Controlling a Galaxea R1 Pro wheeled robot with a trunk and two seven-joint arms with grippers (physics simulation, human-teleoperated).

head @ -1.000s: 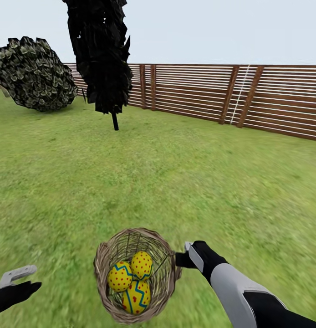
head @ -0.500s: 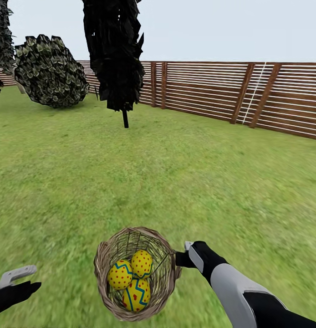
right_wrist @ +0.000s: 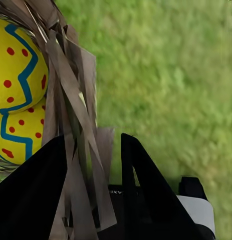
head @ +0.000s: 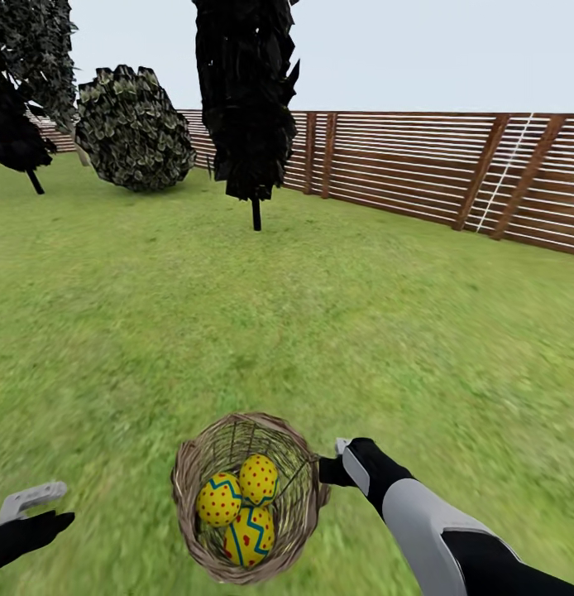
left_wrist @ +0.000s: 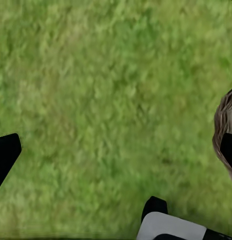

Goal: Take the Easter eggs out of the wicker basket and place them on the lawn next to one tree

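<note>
The wicker basket hangs just above the lawn, low in the head view. My right gripper is shut on its right rim. In the right wrist view the black fingers pinch the woven wall. All three Easter eggs lie inside the basket: one on the left, one at the back, one at the front. Two of them show through the wicker. At the lower left, away from the basket, my left gripper stands open over bare grass. The grey-tan-trunked tree is in view at the left.
A dark narrow columnar tree stands ahead on the grass, with a round leafy bush to its left and another dark tree at the far left. The brown slat fence runs along the back and right.
The camera has turned to the left, so the trees, bush and fence sit further right in the picture. The basket, eggs and both grippers keep their places in the view.
</note>
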